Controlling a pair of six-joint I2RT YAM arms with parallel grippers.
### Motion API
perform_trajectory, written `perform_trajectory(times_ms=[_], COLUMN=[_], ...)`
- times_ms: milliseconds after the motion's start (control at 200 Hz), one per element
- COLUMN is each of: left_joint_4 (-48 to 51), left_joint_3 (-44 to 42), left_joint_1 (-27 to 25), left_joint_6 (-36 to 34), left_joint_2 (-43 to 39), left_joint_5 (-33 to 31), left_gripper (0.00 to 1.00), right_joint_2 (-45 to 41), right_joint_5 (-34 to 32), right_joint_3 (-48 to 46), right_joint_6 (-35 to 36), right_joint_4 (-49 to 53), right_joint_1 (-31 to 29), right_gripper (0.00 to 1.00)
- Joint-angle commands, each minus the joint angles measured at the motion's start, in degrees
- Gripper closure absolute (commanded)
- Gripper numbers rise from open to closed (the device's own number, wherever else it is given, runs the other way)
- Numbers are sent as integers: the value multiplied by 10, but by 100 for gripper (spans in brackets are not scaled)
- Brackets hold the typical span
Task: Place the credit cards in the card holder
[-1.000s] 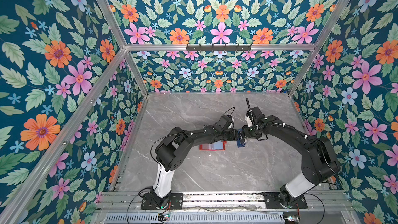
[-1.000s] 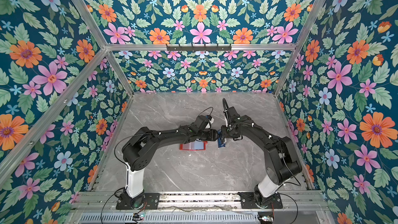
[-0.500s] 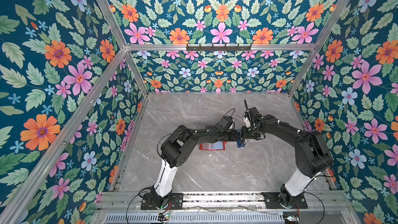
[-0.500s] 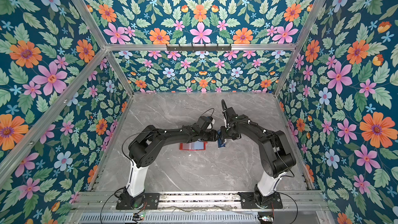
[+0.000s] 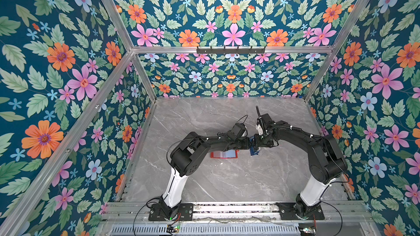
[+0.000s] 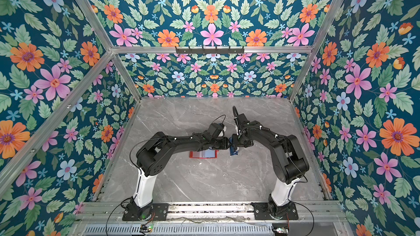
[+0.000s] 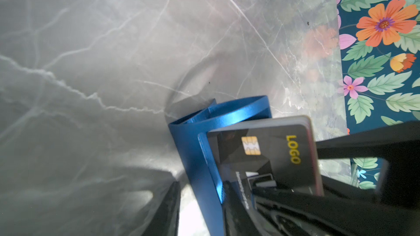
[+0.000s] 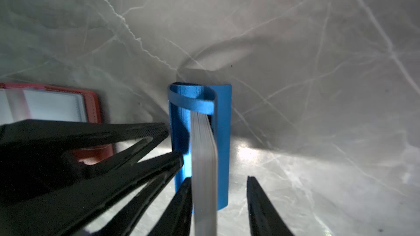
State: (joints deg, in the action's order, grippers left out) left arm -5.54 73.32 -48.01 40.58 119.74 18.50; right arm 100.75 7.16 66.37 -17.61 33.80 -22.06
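Cards (image 8: pixel 204 166) are standing on edge as a stack in blue tray (image 8: pixel 223 144); none is sitting in wallet (image 8: pixel 91 105), which is lying open on table (image 8: pixel 318 42) just beside tray, visible sleeves looking empty. Whole job is looking undone.

Right gripper (image 8: pixel 218 178) is straddling stack, jaws apart, one finger touching it.

Left gripper (image 8: pixel 173 143) is nosing at tray wall; clamping or not, cannot tell.

Front card (image 7: pixel 268 155) is showing yellow "LOGO" and a gold chip; small print too blurred.

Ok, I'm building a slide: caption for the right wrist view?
Right gripper with open jaws straddles credit cards standing edge-on in a blue stand, left gripper alongside, card holder open nearby.
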Motion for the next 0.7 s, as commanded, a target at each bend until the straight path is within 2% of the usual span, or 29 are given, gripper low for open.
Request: perform_trajectory(times_ms=[0,695], left_joint_4=[10,22], left_joint_3=[-3,-9], left_joint_1=[0,0], left_joint_6=[8,10], left_joint_2=[0,-3], left_joint_5=[-14,-27], left_gripper=[68,71], right_joint_2=[1,-4], right_joint_5=[-23,-54], right_joint_3=[5,27], right_joint_6=[8,16], right_joint_4=[24,61], right_joint_1=[0,-12], right_gripper=[61,62])
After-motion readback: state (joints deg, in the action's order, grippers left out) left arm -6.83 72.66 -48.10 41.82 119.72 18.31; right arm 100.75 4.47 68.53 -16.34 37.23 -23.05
